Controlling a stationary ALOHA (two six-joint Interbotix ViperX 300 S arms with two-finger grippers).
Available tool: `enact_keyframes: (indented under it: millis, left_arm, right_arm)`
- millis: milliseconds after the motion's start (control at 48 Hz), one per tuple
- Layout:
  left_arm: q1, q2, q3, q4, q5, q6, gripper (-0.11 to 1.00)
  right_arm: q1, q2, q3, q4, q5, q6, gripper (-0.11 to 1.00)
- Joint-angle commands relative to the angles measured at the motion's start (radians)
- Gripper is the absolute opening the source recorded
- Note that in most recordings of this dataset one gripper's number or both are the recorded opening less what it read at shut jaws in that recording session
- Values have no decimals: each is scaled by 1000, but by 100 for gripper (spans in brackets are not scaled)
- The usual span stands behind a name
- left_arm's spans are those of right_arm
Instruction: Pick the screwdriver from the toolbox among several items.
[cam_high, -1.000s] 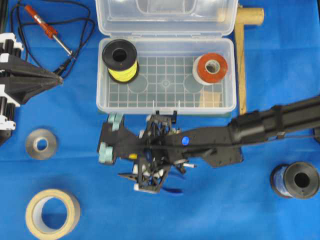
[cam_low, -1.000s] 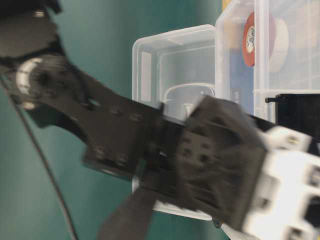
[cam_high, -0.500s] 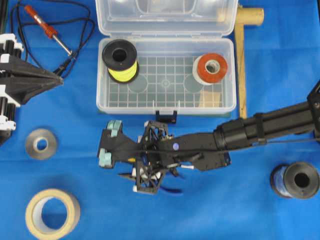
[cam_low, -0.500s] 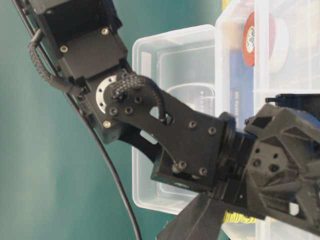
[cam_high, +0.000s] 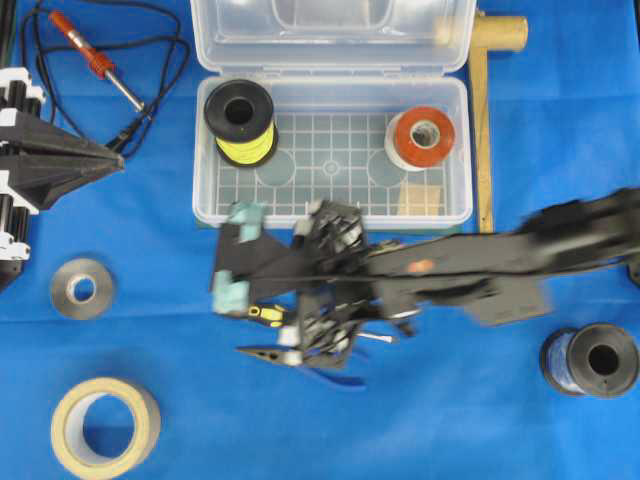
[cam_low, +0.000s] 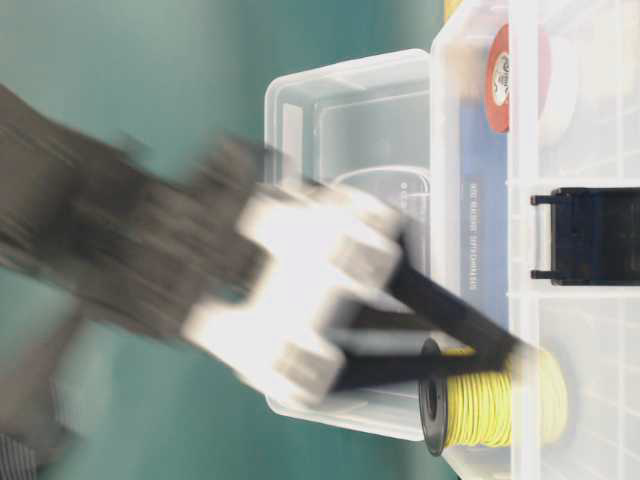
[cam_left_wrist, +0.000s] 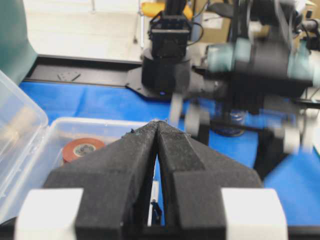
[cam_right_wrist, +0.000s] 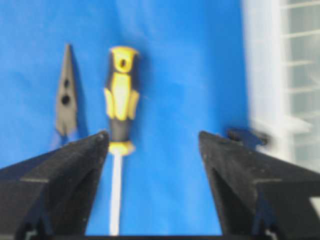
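1. My right gripper (cam_right_wrist: 152, 145) had its black jaws standing wide apart with nothing between them, blurred in the overhead view.
2. The small screwdriver with the yellow-and-black handle and thin silver shaft (cam_right_wrist: 120, 95) was not in the clear plastic rectangular toolbox (cam_high: 200, 190); it lay flat on the blue cloth, just outside the toolbox's front wall.
3. In my right wrist view, the screwdriver's handle lay ahead of my fingertips and toward my left-hand finger (cam_right_wrist: 75, 165), well off the middle of the gap, while its shaft ran back past that finger.
4. Its long axis ran roughly along my reach and parallel to the toolbox's front wall, so I judged my jaws would straddle it crosswise once shifted over.
5. The dark grey pointed pliers (cam_right_wrist: 65, 97) lay beside the screwdriver, on the side away from the toolbox.
6. My left gripper (cam_left_wrist: 157, 127) had its jaws together on nothing, far from the toolbox's left end, so the right arm was clearly nearer.
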Motion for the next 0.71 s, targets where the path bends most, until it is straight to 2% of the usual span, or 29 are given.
enact_keyframes:
  millis: [0, 104, 167, 458, 583, 687]
  left_arm:
    - [2, 5, -8, 0, -5, 0, 0]
    - [2, 5, -6, 0, -5, 0, 0]
    - [2, 5, -6, 0, -3, 0, 0]
    - [2, 5, 0, 0, -2, 0, 0]
    - [2, 6, 0, 0, -3, 0, 0]
    - [2, 8, 2, 0, -3, 0, 0]
  right_arm:
    - [21, -126, 41, -57, 26, 3, 73]
    - [35, -236, 149, -115, 23, 28, 73]
    - [40, -321, 245, -149, -9, 61, 73]
    - [40, -738, 693, -261, -250, 225, 73]
    - [40, -927, 873, -322, -301, 255, 73]
    - [40, -1051, 979, -367, -337, 264, 73]
